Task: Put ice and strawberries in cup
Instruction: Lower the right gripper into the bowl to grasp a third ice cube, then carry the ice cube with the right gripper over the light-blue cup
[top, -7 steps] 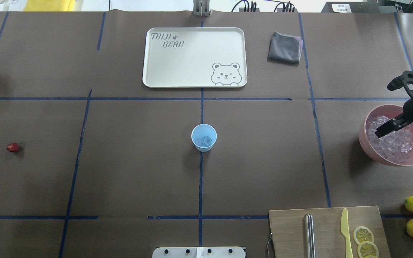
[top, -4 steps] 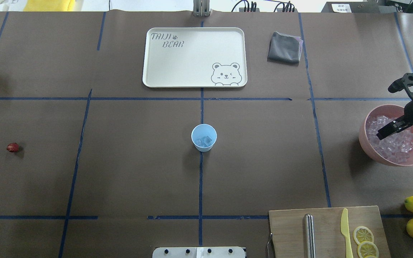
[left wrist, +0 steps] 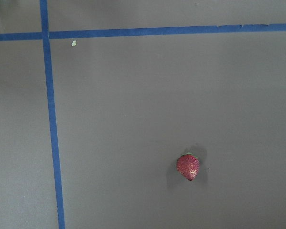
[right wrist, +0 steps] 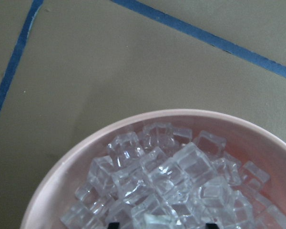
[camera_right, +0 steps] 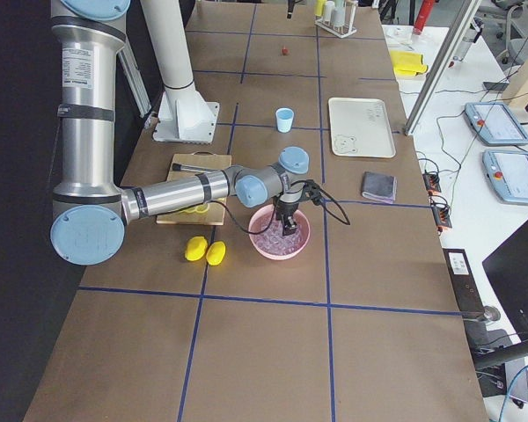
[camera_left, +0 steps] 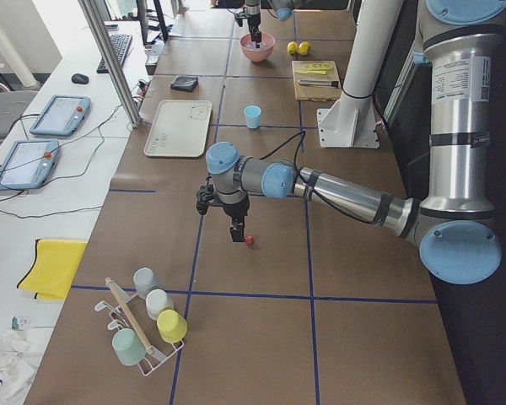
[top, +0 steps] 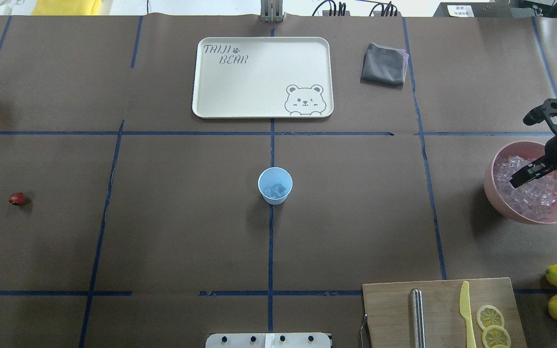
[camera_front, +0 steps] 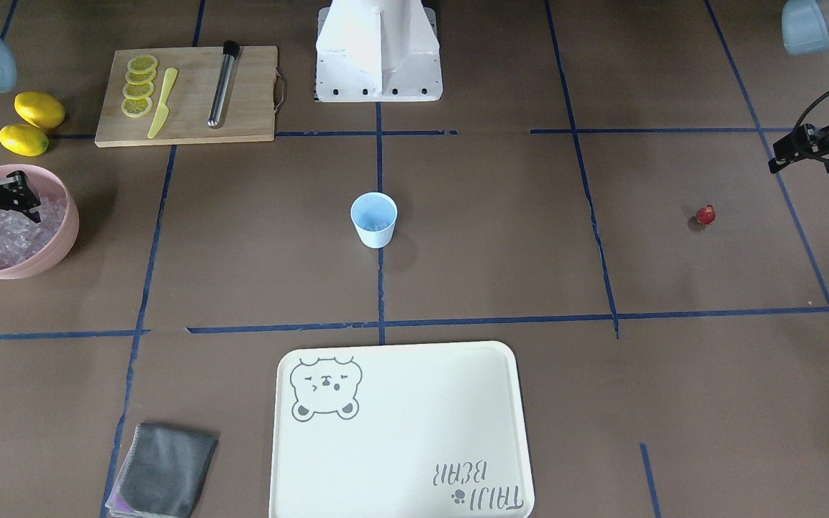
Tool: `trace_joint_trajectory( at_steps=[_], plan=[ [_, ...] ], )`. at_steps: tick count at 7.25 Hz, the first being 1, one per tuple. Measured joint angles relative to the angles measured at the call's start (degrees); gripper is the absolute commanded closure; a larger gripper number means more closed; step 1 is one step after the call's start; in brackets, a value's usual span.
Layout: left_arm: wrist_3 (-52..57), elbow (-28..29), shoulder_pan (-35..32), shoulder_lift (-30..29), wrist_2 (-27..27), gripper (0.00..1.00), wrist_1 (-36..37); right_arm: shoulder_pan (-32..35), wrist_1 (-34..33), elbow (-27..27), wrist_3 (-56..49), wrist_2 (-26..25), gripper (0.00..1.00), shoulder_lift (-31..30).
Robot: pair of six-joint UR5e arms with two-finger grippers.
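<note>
Pink bowl (top: 490,189), ice (top: 535,200) beneath empty, spread-fingered right hand (top: 515,181), now nearer the middle

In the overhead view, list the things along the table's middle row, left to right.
strawberry → light-blue cup → pink bowl heaped with ice

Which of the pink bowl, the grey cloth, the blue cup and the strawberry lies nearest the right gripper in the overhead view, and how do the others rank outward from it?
Measured from the right gripper in the overhead view:
1. Pink bowl, directly under the gripper at the table's right edge.
2. Grey cloth, on the far side, right of centre.
3. Blue cup, at the table's centre.
4. Strawberry, far over on the left.
</note>
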Motion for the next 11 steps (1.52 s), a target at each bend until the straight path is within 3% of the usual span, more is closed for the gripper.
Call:
trace_joint_trajectory(
  at_steps=[3,4,7,9,11],
  plan=[
    [0.00,-0.06,0.00,0.00,0.00,0.00,0.00,0.00,0.00,-0.01,-0.08,0.00,0.96,0.02],
    [0.00,-0.07,0.00,0.00,0.00,0.00,0.00,0.01,0.00,0.12,-0.22,0.01,0.99,-0.01],
    [0.00,-0.05,0.00,0.00,0.00,0.00,0.00,0.64,-2.56,5.38,-0.58,1.13,1.00,-1.40],
    [0.00,0.03,0.00,0.00,0.00,0.00,0.00,2.54,-10.44,14.06,-0.82,1.95,1.00,-1.86],
    [0.06,0.35,0.04,0.00,0.01,0.00,0.00,3.41,-15.11,18.56,0.12,2.15,1.00,0.76]
  ],
)
